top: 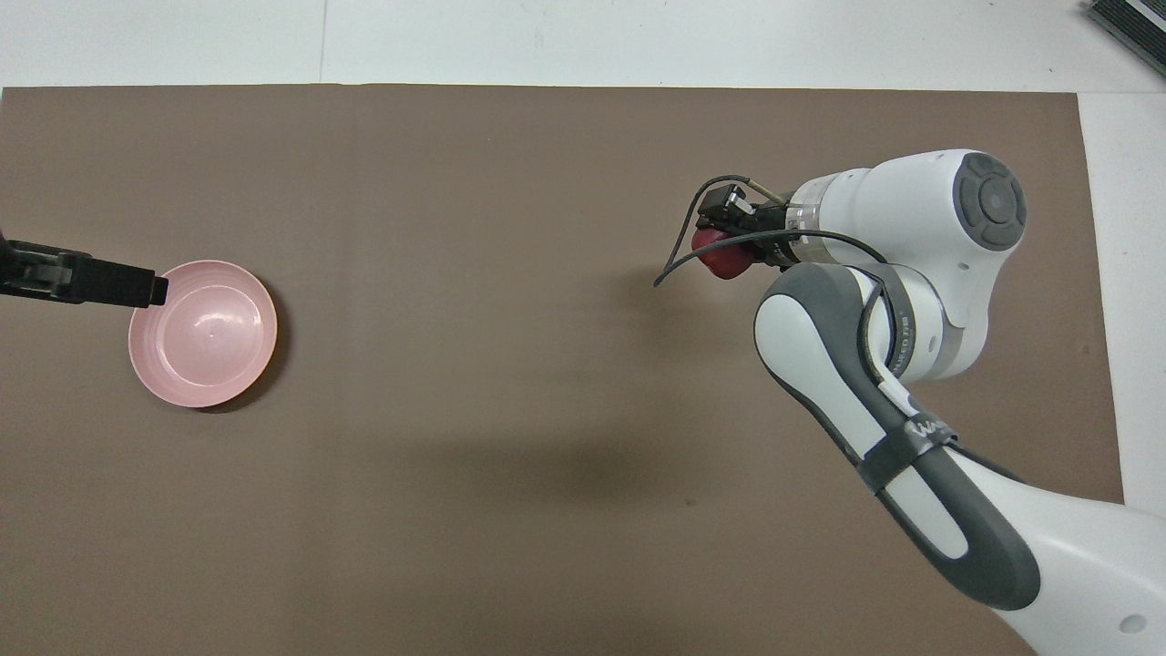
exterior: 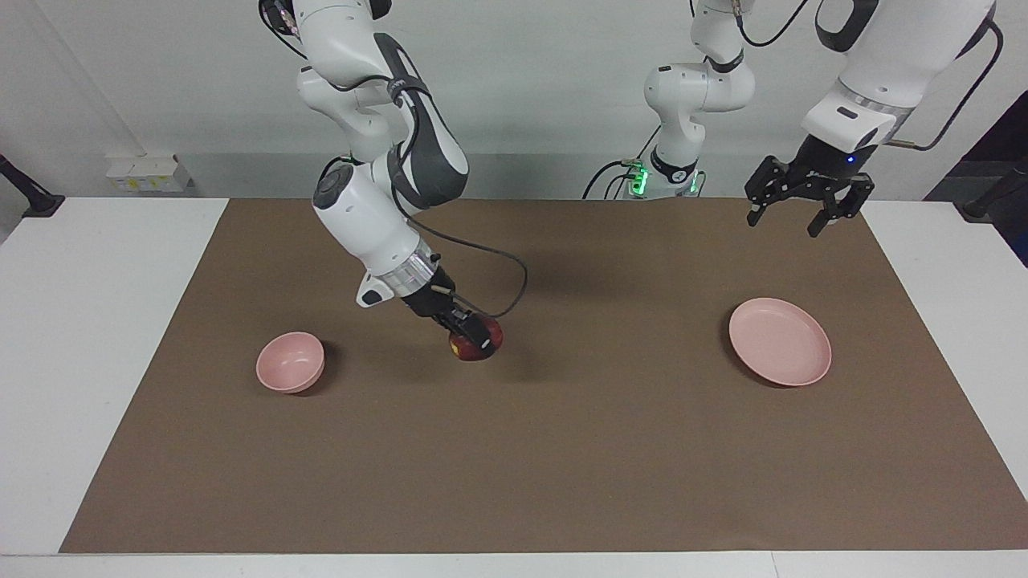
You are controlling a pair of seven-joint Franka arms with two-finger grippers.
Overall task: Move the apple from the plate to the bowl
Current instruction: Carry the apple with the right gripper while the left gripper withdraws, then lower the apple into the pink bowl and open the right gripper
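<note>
Facing view: right gripper (exterior: 475, 335), clamped on apple (exterior: 480, 340), is carrying it bowlward; left gripper (exterior: 805, 205) is hanging spread above the mat (exterior: 562, 449). Next: hover over bowl (exterior: 290, 362), release.

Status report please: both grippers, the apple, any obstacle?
Right gripper shut on apple, over mat between bowl and plate. Left gripper open, waiting. Path to bowl unobstructed.

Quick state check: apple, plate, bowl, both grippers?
apple: held in the right gripper, above the mat between bowl and plate
plate: empty, on the mat
bowl: empty, upright
right gripper: shut on the apple
left gripper: open, holding nothing, raised
</note>
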